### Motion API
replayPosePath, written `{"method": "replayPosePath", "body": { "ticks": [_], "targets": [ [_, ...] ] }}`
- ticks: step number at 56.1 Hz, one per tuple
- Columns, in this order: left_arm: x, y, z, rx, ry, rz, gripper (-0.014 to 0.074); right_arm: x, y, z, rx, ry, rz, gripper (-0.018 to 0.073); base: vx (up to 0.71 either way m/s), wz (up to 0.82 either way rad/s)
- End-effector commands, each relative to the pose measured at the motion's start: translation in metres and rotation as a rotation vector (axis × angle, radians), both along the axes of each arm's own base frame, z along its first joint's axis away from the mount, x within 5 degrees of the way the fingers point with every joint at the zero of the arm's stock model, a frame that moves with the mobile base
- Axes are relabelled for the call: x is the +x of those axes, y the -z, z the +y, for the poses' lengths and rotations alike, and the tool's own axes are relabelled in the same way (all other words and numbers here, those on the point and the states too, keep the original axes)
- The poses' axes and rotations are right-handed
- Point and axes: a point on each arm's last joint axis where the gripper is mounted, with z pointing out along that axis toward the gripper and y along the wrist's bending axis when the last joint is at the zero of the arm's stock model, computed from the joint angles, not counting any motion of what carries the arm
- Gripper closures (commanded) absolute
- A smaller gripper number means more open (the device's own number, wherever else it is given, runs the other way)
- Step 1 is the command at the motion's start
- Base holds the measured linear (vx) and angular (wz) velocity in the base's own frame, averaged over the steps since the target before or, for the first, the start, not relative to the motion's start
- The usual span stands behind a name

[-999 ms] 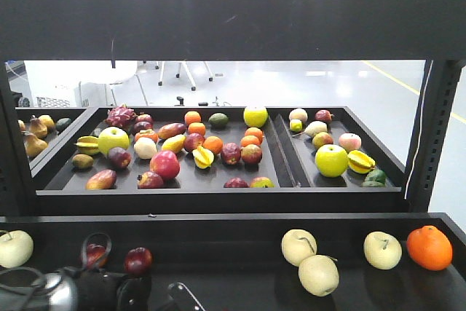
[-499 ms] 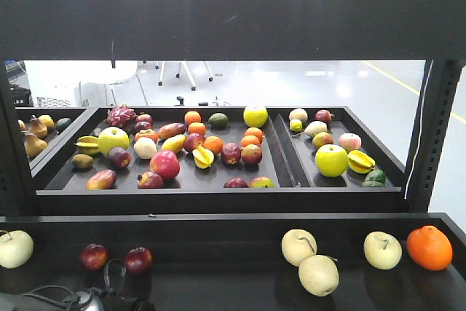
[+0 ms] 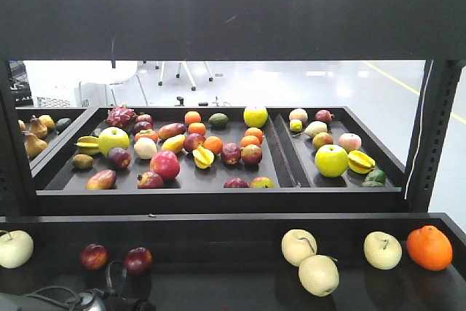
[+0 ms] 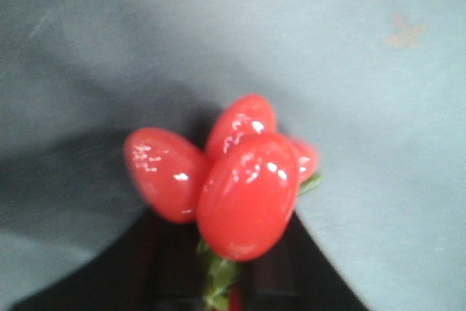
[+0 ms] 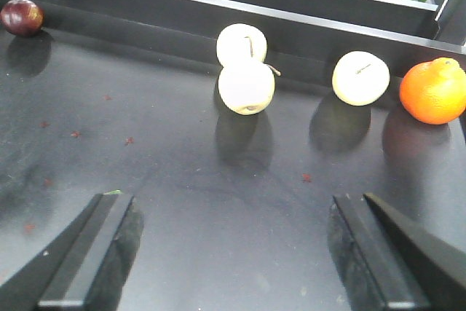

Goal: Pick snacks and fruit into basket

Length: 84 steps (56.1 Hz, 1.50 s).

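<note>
My left gripper (image 4: 218,274) is shut on the green stem of a cluster of glossy red oval fruit (image 4: 244,194), held over a grey-blue surface. My right gripper (image 5: 233,253) stands open above the dark near tray (image 5: 167,180), with nothing between its fingers (image 5: 95,253). Beyond it lie two touching cream fruits (image 5: 247,87), a third cream fruit (image 5: 360,78), an orange (image 5: 435,91) and a dark red fruit (image 5: 22,17). The front view shows the same cream fruits (image 3: 318,274) and orange (image 3: 429,247). The snacks and the basket are out of view.
Two dark red fruits (image 3: 93,256) and a cream one (image 3: 14,247) lie at the near tray's left. Behind its raised rim (image 3: 218,220) a farther tray (image 3: 182,189) holds many mixed fruits. A shelf post (image 3: 431,143) stands at right. The left arm's cabling (image 3: 80,301) shows at the bottom left.
The left arm has dropped down and out at the front view's bottom left, uncovering a dark red fruit on the near tray. The fruits on the trays have not moved.
</note>
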Motion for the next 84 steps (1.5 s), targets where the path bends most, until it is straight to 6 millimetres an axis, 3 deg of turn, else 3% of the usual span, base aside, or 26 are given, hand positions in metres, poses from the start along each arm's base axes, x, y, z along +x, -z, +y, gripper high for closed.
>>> {"method": "replayPosePath", "body": {
  "ticks": [1, 7, 16, 27, 33, 43, 53, 65, 74, 84],
  "targets": [
    [0.005, -0.019, -0.003, -0.023, -0.037, -0.045, 0.0608, 0.006, -0.016, -0.002, -0.01, 0.019, -0.101, -0.0033, 0.0, 0.0],
    [0.009, -0.031, 0.001, -0.035, -0.108, -0.058, 0.0606, 0.006, -0.016, -0.002, -0.01, 0.02, -0.104, -0.0033, 0.0, 0.0],
    [0.02, -0.073, 0.016, -0.106, -0.211, -0.149, 0.0605, 0.006, -0.017, -0.003, -0.01, 0.022, -0.114, -0.0033, 0.0, 0.0],
    [0.03, -0.151, 0.048, -0.274, -0.391, -0.344, 0.0603, 0.006, -0.017, -0.003, 0.005, 0.028, -0.113, -0.0033, 0.0, 0.0],
    [0.029, -0.193, 0.069, -0.336, -0.491, -0.469, 0.0602, 0.008, -0.013, 0.0, 0.049, 0.029, -0.03, -0.0015, 0.0, 0.0],
    [0.012, -0.253, 0.105, -0.421, -0.646, -0.708, 0.0602, 0.034, -0.016, 0.007, 0.012, -0.035, 0.141, 0.0003, 0.0, 0.0],
    [-0.031, -0.26, 0.133, -0.411, -0.719, -0.811, 0.0602, 0.07, -0.02, 0.023, -0.069, -0.16, 0.248, 0.0001, 0.0, 0.0],
    [-0.083, -0.246, 0.148, -0.403, -0.774, -0.879, 0.0599, 0.115, -0.009, 0.088, -0.109, -0.339, 0.333, 0.0001, 0.0, 0.0],
    [-0.112, -0.243, 0.15, -0.44, -0.813, -0.851, 0.0597, 0.151, 0.016, 0.122, -0.094, -0.296, 0.494, 0.0001, 0.0, 0.0],
    [-0.131, -0.251, 0.152, -0.474, -0.813, -0.876, 0.0597, 0.178, 0.042, 0.14, -0.102, -0.248, 0.587, -0.0002, 0.0, 0.0]
  ]
}}
